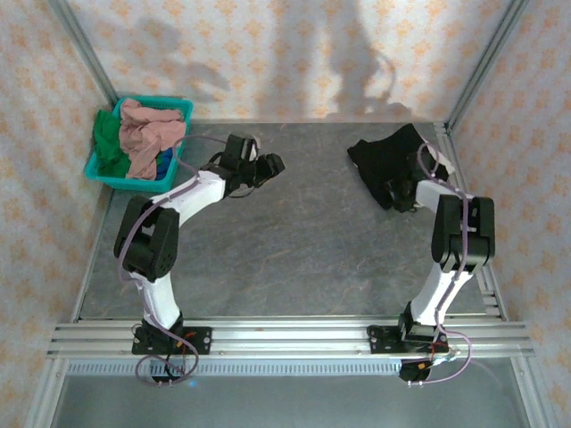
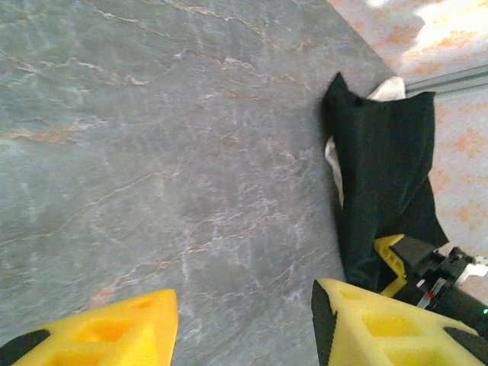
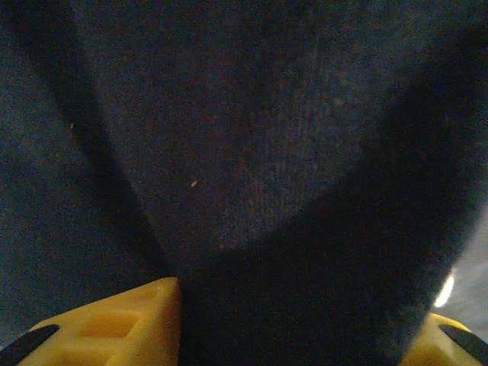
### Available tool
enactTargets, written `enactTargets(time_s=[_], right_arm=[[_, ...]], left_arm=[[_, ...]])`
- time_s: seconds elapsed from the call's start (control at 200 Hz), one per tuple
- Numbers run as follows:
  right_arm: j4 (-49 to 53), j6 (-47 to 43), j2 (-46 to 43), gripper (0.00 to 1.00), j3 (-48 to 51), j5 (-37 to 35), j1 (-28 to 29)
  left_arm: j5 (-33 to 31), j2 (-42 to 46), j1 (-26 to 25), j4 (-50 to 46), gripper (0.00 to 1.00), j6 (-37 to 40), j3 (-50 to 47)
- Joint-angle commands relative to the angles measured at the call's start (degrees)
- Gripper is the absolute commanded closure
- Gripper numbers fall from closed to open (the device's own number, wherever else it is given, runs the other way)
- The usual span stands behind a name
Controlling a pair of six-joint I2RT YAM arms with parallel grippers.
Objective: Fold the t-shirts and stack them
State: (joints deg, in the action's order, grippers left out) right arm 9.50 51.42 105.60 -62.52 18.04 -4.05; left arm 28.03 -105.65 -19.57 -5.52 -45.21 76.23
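The black t-shirt [image 1: 384,156] lies in a loosely folded heap at the far right of the surface [image 1: 294,250], close to the right frame rail. In the left wrist view a cream-white t-shirt [image 2: 390,88] peeks out from under its far edge. The remaining shirts, pink [image 1: 147,134], green [image 1: 107,143] and blue [image 1: 165,160], sit piled in the teal basket [image 1: 178,109] at the far left corner.

The right claw [image 1: 401,194] is down on the near edge of the black shirt. Seen from its own wrist, the fingers stand well spread with dark cloth between them. It looks like no pinch has been made.

The left claw [image 1: 268,167] hangs over bare surface left of centre, between the basket and the black shirt. Its fingers [image 2: 114,328] are spread and hold nothing.

The cloth will likely be light, limp and a little clingy. It has no stiffness, so any lifted part will probably sag and drag the layers beneath it. A hem or shoulder corner is the better hold, taken through a single layer where possible. Pinching the middle of the heap risks lifting the cream-white shirt as well. With a claw at each of two corners the black shirt should spread flat.
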Motion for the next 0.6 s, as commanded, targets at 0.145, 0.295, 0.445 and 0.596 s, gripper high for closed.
enactTargets(time_s=[0.145, 0.295, 0.445, 0.596], right_arm=[[-15.64, 22.28, 8.02, 0.49, -2.32, -4.78, 7.48], [-20.76, 29.16, 12.4, 0.45, -6.09, -12.28, 7.68], [-20.69, 28.46, 14.99, 0.37, -11.35, -13.87, 7.92], [-11.56, 19.58, 6.37, 0.32, -10.88, -21.09, 7.92]], left_arm=[[-2.57, 5.63, 1.73, -9.08, 0.49, 7.56, -1.26], [-3.05, 6.84, 2.08, -10.82, 0.48, 9.15, -1.77], [-3.22, 7.75, 2.6, -11.65, 0.48, 9.48, -2.52], [-5.04, 9.63, 3.37, -13.5, 0.43, 10.58, -3.48]])
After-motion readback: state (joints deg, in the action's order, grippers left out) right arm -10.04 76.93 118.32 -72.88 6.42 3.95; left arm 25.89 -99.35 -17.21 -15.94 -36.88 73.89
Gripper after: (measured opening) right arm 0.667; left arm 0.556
